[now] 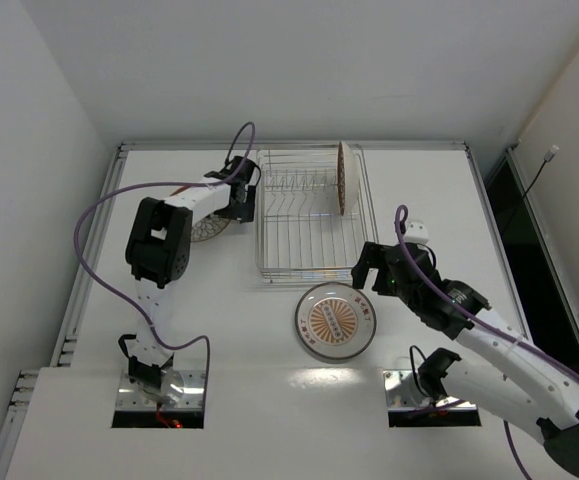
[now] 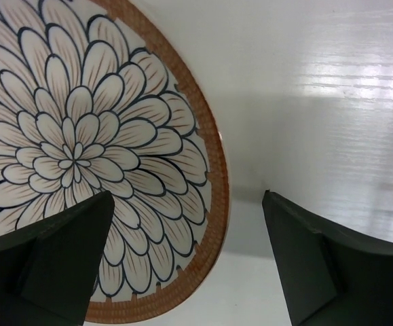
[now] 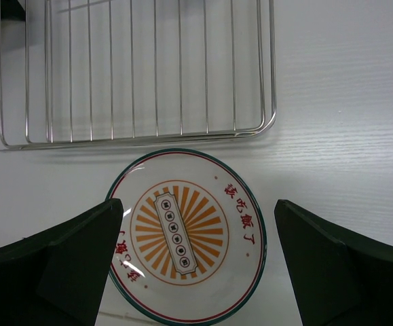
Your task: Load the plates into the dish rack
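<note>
Right wrist view: looking down on the sunburst plate (image 3: 186, 234), lying flat and face up on the table (image 3: 345, 122). Seen between the wide-open fingers of the right gripper (image 3: 197, 204), hanging above with nothing in it. Round, so no long side to line up with. Rack (image 3: 135, 140) just past it at 12 o'clock. From the top view, sits at about 7 o'clock from that gripper, so much nearer the right arm. Left gripper (image 2: 188, 197) wide open and empty too, over the rim of the flower plate (image 2: 81, 149) at 9 o'clock of the rack. Third plate (image 1: 342, 178) up on edge inside the rack.
</note>
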Controlling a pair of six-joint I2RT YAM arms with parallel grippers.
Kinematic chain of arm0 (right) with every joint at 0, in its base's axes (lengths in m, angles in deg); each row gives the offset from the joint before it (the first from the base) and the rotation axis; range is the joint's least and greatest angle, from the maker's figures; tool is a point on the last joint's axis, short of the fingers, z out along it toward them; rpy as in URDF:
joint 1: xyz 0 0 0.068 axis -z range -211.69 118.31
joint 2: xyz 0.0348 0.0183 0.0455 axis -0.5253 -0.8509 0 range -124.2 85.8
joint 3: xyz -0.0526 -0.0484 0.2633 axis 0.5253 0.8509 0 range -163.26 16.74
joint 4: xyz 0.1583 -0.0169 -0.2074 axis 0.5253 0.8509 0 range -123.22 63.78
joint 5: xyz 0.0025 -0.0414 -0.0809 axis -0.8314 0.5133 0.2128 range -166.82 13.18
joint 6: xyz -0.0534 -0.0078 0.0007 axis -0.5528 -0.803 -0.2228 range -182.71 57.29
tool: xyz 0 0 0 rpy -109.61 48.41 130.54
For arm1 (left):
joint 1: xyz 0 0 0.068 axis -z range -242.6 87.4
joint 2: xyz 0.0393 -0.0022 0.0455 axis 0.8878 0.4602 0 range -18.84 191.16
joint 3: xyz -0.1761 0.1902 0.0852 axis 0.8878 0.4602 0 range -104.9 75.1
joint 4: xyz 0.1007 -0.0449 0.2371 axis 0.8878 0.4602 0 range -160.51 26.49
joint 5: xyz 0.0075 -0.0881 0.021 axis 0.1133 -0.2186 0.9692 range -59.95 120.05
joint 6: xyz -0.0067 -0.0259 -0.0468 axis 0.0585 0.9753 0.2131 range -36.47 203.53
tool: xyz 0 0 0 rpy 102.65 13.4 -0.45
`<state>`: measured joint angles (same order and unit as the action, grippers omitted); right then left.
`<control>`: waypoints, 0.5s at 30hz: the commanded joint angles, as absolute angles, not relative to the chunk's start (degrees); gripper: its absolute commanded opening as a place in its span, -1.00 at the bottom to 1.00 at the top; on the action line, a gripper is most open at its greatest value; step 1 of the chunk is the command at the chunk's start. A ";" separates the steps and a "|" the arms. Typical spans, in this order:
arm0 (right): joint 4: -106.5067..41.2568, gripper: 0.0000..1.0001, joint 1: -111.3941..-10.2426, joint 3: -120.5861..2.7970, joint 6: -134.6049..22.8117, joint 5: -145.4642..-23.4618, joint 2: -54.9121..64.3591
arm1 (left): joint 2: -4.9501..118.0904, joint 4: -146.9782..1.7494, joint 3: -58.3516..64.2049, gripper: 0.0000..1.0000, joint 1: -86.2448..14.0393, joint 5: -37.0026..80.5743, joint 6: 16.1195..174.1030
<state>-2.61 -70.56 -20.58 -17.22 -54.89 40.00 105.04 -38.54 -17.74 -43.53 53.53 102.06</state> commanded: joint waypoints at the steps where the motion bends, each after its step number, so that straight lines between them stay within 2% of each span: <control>1: -3.69 0.85 -70.98 -20.97 -16.30 -55.55 39.93 | 106.31 -37.02 -18.41 0.78 -43.09 51.57 101.64; 3: -3.69 0.85 -70.98 -20.97 -16.30 -55.55 39.93 | 107.02 -36.50 -18.42 0.59 -43.09 52.10 101.11; 4: -3.69 0.85 -70.98 -20.97 -16.30 -55.55 39.93 | 107.63 -36.50 -18.94 0.41 -43.09 52.11 101.11; 5: -3.17 0.85 -70.98 -20.97 -16.30 -55.55 39.93 | 108.33 -36.50 -18.95 0.35 -43.09 52.11 101.11; 11: -3.16 0.85 -70.98 -21.49 -16.30 -55.55 39.93 | 110.45 -34.13 -20.62 0.32 -43.09 55.27 101.11; 15: -2.63 0.85 -70.98 -22.11 -16.30 -55.55 39.40 | 111.59 -33.42 -21.67 0.19 -43.09 58.16 102.16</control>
<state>-2.46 -70.56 -20.58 -17.22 -55.02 39.81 108.16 -36.49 -21.92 -43.18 55.59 101.68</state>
